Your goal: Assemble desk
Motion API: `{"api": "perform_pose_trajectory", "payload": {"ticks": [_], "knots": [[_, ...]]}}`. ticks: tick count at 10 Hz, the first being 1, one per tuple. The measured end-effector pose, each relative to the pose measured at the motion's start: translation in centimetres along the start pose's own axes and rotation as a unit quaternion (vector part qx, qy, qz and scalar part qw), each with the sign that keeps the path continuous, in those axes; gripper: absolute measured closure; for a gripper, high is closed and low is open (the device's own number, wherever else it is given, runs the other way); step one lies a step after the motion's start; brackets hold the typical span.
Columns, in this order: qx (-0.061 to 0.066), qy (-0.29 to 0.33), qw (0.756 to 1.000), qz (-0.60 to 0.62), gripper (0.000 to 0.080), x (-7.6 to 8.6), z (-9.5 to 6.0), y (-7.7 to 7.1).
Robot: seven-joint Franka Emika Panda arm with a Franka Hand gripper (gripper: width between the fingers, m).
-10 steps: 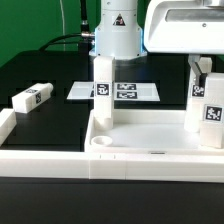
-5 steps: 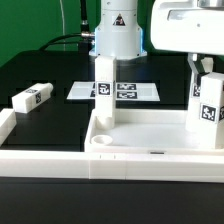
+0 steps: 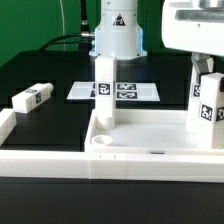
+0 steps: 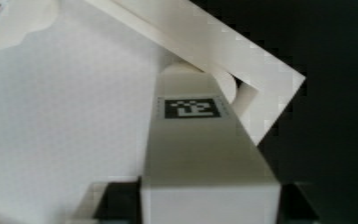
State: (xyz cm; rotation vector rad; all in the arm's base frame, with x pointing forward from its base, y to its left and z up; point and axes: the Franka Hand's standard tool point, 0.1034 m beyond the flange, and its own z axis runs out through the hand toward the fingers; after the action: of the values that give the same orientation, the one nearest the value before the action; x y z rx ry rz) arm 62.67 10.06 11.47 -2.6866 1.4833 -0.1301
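Jaws are pinching one leg (image 3: 211,112) by its upper end, fingers pressing on both sides; its tag (image 4: 195,107) is showing just beyond them. It's hanging slightly tilted, lower end dipping into the tabletop (image 3: 150,135) corner directly below the jaws; can't tell if it's seated. A second leg (image 3: 103,92) is standing upright in the tabletop, well off toward the exterior view's left. A third leg (image 3: 32,98) is lying on the black desk (image 3: 50,72), farther that way.

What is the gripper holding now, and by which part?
The gripper holds one white leg near its upper end, above the square tag.
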Motion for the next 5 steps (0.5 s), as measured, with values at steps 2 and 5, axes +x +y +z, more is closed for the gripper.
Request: {"api": "perform_pose_trajectory", "payload": {"ticks": [2, 5], "knots": [[-0.001, 0.0, 0.999, -0.047, 0.0189, -0.31, 0.02, -0.11], [-0.005, 0.003, 0.979, -0.205, 0.0152, -0.87, 0.18, -0.28]]}}
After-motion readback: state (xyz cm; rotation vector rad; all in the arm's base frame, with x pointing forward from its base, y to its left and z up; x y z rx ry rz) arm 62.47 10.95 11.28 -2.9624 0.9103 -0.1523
